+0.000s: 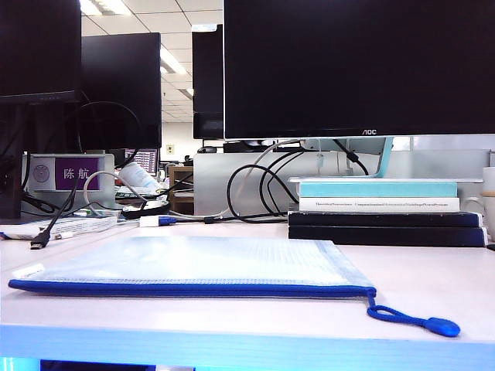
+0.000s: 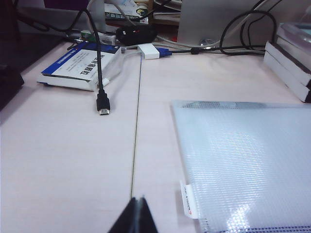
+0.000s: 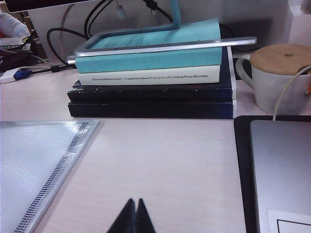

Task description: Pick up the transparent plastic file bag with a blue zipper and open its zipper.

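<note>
Exterior view: the file bag (image 1: 193,263) lies flat on the table (image 1: 433,286), its blue zipper (image 1: 186,290) along the near edge, cord tab (image 1: 442,327) trailing right, books (image 1: 383,209) behind. The left claw (image 2: 137,216), tips together and empty, is held back from the bag. The right claw (image 3: 135,218), likewise pinched together, is held back too, pointing toward the gap between bag and a laptop (image 3: 282,170).

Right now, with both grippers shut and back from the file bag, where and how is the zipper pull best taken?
Probably the oval tab on the blue cord, approached from above on the right gripper's side. It trails clear of the file bag past the zipper's right end; the left gripper could pin the flat pouch.
</note>
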### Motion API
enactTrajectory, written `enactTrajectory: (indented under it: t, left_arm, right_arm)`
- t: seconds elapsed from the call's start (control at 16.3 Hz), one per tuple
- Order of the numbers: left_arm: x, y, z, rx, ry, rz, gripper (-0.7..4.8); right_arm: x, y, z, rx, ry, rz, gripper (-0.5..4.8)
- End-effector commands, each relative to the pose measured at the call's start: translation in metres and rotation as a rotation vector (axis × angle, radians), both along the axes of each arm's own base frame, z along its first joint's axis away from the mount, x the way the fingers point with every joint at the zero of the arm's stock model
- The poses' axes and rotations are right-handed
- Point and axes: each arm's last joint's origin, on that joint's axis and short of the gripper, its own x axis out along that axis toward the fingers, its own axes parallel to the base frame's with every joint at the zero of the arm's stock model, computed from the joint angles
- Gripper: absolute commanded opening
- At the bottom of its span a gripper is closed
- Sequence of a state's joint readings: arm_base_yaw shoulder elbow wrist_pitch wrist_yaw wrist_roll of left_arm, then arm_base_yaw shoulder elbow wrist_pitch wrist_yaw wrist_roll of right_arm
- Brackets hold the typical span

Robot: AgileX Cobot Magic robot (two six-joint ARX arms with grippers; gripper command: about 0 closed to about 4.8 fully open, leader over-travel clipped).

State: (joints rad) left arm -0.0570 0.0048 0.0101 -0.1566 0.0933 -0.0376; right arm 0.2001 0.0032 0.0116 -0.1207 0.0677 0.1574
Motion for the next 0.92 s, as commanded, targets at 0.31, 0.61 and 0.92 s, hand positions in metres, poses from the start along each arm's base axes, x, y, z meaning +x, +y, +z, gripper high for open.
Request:
enactTrajectory:
  t: [0.31, 0.61, 0.92]
  left_arm:
    - [0.000, -0.001, 0.004, -0.207, 0.000, -0.024, -0.06]
    - [-0.009, -0.004, 0.038, -0.431, -0.012, -0.137, -0.06]
    - [-0.019, -0.002, 0.086, -0.364, -0.133, -0.107, -0.06]
  right_arm:
    - [-0.002, 0.000, 0.009, 0.160, 0.004, -0.018, -0.01]
    - [-0.015, -0.004, 0.054, 0.136, -0.044, -0.037, -0.02]
    - [-0.014, -0.004, 0.098, 0.139, -0.072, -0.050, -0.02]
